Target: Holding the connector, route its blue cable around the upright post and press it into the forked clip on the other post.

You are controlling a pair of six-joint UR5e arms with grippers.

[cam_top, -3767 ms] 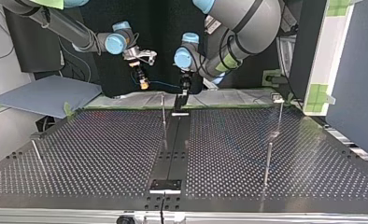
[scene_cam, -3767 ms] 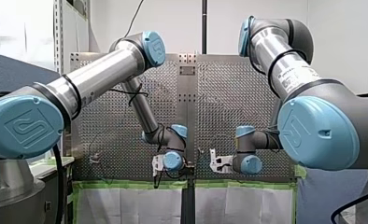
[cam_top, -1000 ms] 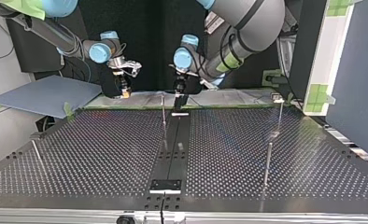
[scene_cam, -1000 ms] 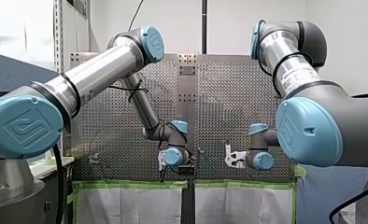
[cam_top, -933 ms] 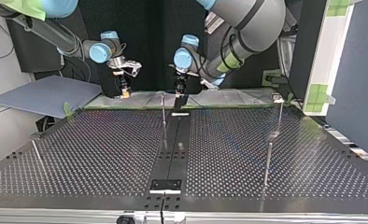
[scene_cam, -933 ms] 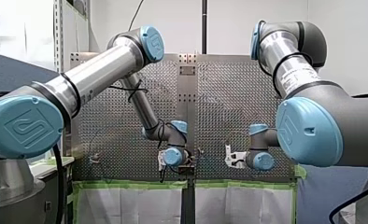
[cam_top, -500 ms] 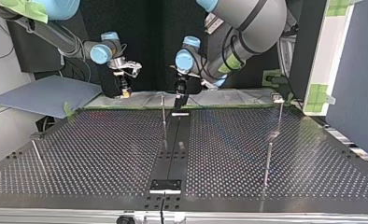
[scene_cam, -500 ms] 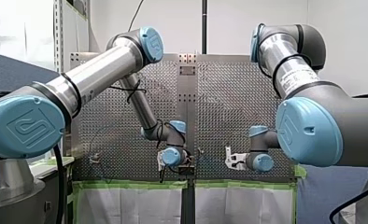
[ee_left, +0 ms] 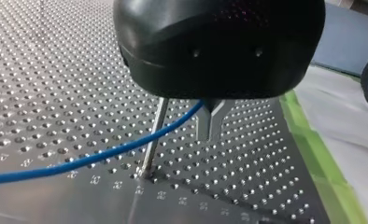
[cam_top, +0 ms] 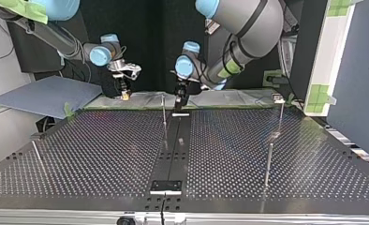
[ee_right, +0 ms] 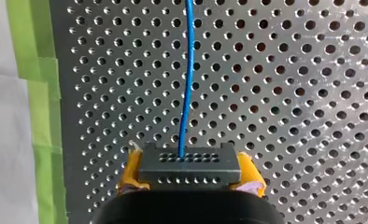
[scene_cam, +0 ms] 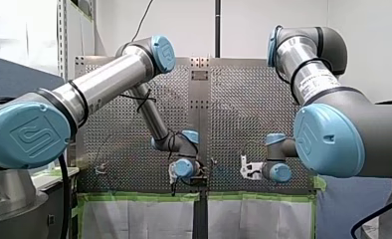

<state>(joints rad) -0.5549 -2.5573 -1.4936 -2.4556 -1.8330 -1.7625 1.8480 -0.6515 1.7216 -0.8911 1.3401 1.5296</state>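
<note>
My right gripper (ee_right: 190, 171) pinches the connector (ee_right: 190, 162) between yellow pads (ee_right: 128, 176). The cable (ee_right: 187, 70) runs ahead to 12 o'clock over open table (ee_right: 289, 93), with the tape (ee_right: 32, 93) edge at 9. My left gripper (ee_left: 210, 123) pinches the cable, with the post (ee_left: 153, 140) beside it at 9.

A plain white wall (scene_cam: 263, 25) is seen beyond the perforated table (cam_top: 103, 154). Beside the right gripper's (ee_right: 190, 170) fingers (ee_right: 128, 172), the table's edge is bordered by green tape (ee_right: 32, 70), and white sheeting (ee_right: 2, 140) is laid beyond it. A grey board (cam_top: 47, 93) is seen near those fingers.
</note>
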